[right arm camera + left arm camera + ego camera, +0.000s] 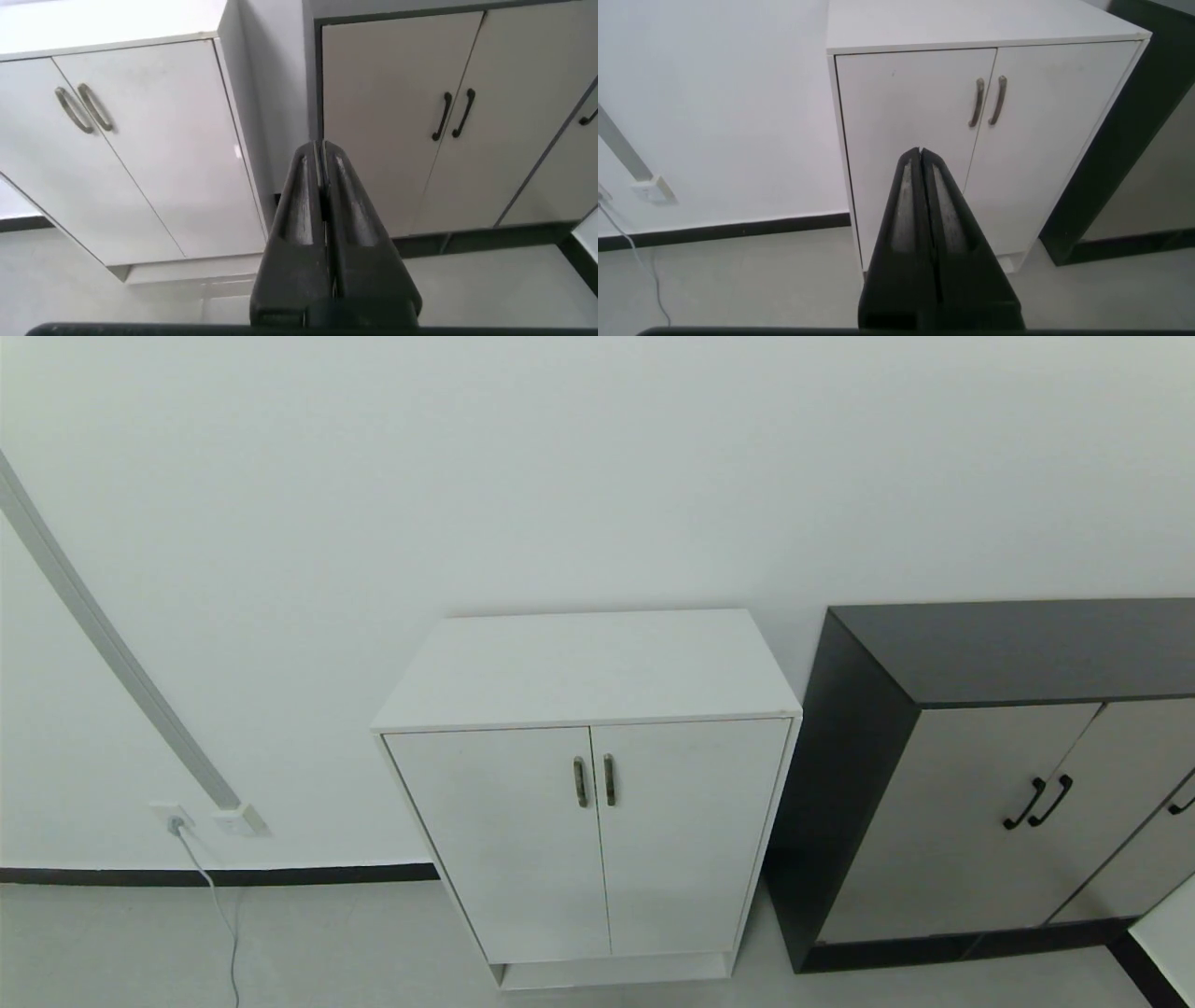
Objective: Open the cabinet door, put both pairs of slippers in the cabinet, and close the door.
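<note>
A white two-door cabinet [588,784] stands against the wall with both doors closed; two metal handles [595,780] sit side by side at the middle seam. In the left wrist view my left gripper [920,154] is shut with nothing in it, held back from the cabinet's left door [910,140], some way short of the handles [987,101]. In the right wrist view my right gripper [322,147] is shut and empty, in front of the gap between the white cabinet [140,140] and the neighbouring dark one.
A black cabinet [990,775] with grey doors and black handles [1038,802] stands close to the right of the white one. A wall socket [173,819] with a cable trailing to the grey floor is at the left, under a slanted wall duct [112,644].
</note>
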